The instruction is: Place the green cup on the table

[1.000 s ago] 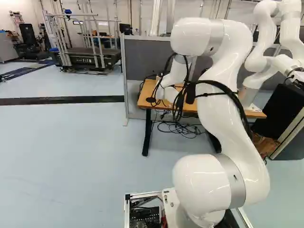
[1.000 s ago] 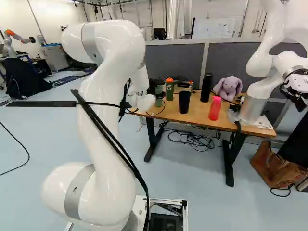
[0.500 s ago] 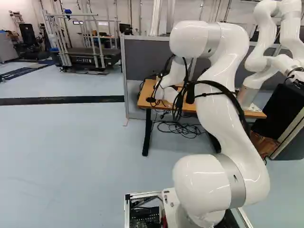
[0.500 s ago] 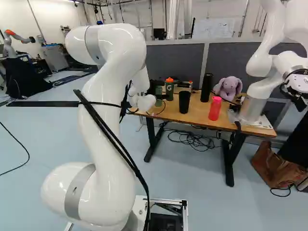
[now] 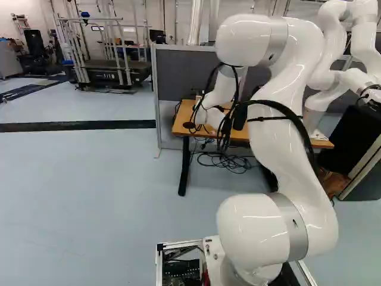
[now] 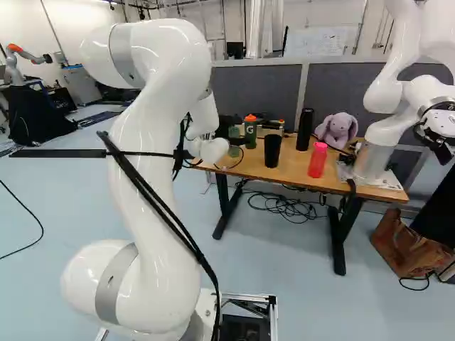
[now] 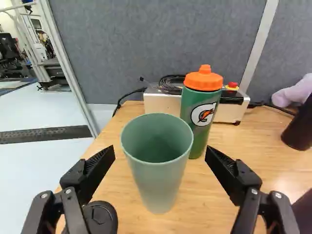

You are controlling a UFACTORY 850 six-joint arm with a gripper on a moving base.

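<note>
In the right base view a dark part of my gripper (image 6: 227, 123) shows beside the white wrist; its fingertips are hidden there. The wrist view has the gripper (image 7: 161, 163) wide open. Ahead of it, centred across the gap, the pale green cup (image 7: 158, 180) stands upright and empty on the wooden table (image 7: 202, 200). Neither finger appears to touch it. In the right base view the cup (image 6: 234, 150) is partly hidden by my wrist.
A green bottle with an orange cap (image 7: 197, 114) stands just behind the cup. A round black object (image 7: 100, 218) lies near one finger. Farther along are a black cup (image 6: 272, 150), a pink bottle (image 6: 318, 160), a black bottle (image 6: 304, 129), a plush toy (image 6: 338, 129) and another robot (image 6: 384, 92).
My arm's upper bend has risen and drawn back slightly, and the wrist has shifted a little away from the bottle in the right base view. The base and the table's things have stayed put.
</note>
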